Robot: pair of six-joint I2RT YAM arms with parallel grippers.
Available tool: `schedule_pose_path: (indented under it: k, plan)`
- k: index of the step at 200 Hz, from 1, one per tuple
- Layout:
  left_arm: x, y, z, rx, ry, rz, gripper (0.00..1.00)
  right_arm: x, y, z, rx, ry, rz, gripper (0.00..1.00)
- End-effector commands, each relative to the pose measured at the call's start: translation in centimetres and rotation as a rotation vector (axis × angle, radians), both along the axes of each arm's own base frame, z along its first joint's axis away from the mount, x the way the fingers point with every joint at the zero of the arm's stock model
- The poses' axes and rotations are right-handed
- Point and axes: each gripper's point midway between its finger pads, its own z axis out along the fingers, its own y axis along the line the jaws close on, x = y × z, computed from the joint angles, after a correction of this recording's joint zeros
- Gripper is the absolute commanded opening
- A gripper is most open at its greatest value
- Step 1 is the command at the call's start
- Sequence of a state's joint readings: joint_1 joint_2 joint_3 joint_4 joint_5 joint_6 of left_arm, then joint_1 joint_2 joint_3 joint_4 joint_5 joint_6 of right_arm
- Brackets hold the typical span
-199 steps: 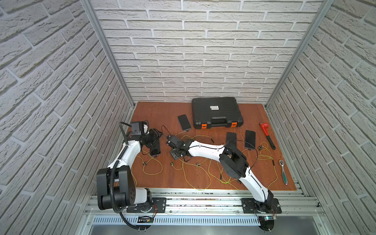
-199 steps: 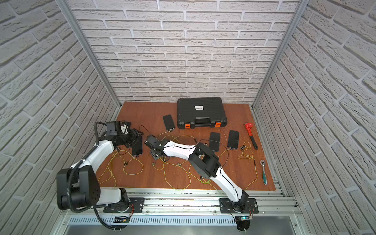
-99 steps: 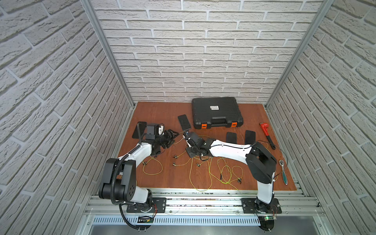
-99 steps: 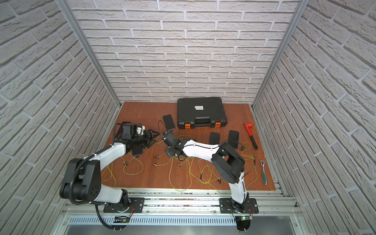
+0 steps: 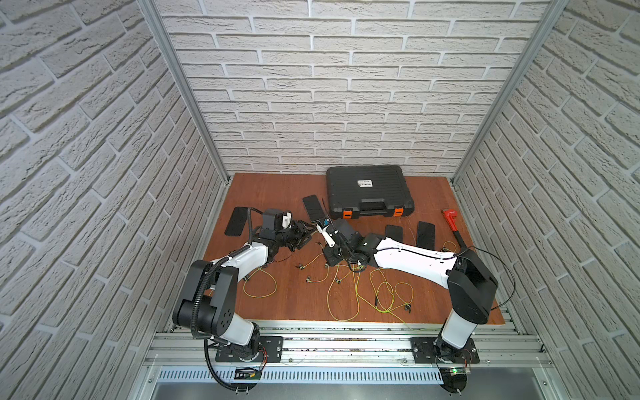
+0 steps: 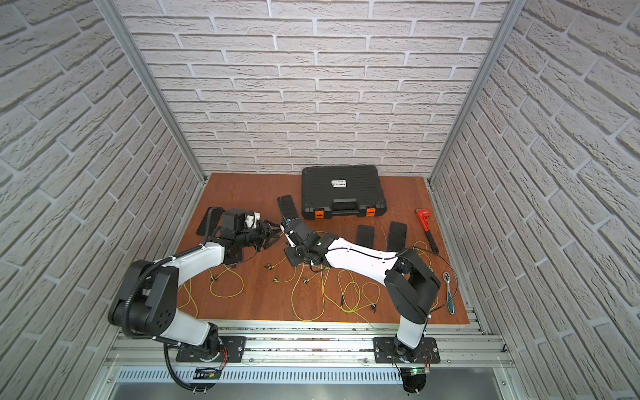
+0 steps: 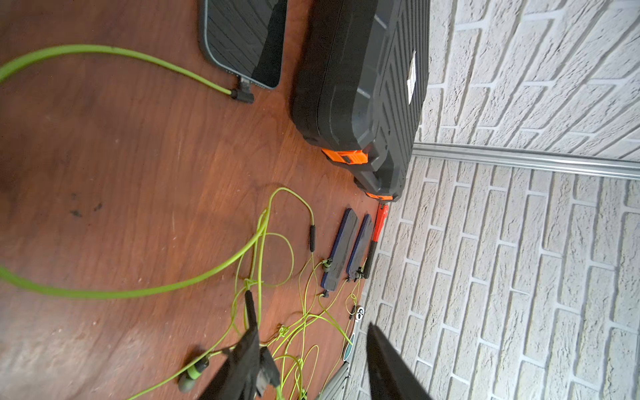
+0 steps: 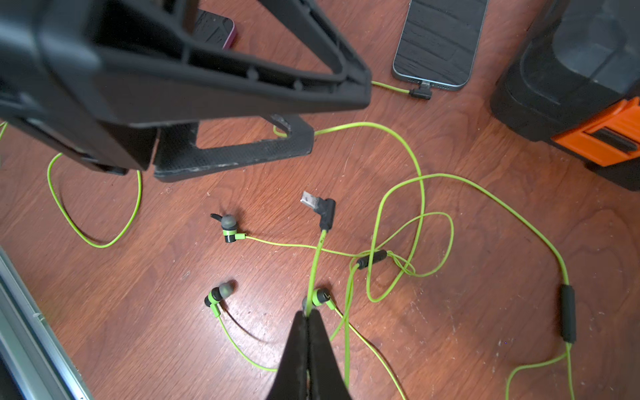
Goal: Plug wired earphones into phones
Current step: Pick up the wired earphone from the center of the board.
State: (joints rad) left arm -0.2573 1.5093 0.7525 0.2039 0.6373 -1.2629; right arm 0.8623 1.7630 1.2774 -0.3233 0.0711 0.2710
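lime-green cable with an angled black plug is pinched in the right gripper, the left gripper gaping apart.

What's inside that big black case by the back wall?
Its contents are hidden: the case is shut. Only the ribbed lid, a small white label on it and two orange latches at its front edge show.

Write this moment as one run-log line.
right gripper: shut on earphone cable | left gripper: open | phone by case: plugged
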Motion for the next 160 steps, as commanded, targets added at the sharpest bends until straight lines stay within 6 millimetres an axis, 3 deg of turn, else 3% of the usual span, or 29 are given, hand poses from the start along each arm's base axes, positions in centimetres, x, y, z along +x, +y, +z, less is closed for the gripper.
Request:
schedule_pose_path:
  k: [1, 36, 68, 118, 160]
  plan:
    - [0.3, -1.2, 1.0, -0.043, -0.027, -0.016, 0.48, 0.1, 0.4, 2.0, 0.047, -0.057, 0.011, 0.06]
    - [-0.3, -0.1, 0.1, 0.003, 0.016, 0.000, 0.50, 0.4, -0.1, 2.7, 0.087, -0.105, -0.025, 0.06]
    - [-0.5, -0.7, 0.4, -0.053, 0.040, -0.017, 0.47, 0.8, -0.7, 3.2, 0.102, -0.143, -0.065, 0.06]
    - [-1.1, -2.7, 0.7, -0.130, 0.077, -0.058, 0.34, 1.7, -0.6, 3.6, 0.139, -0.184, -0.111, 0.06]
    - [-1.6, -2.5, 0.4, -0.100, 0.085, -0.062, 0.29, 2.1, -0.4, 3.3, 0.136, -0.189, -0.122, 0.06]
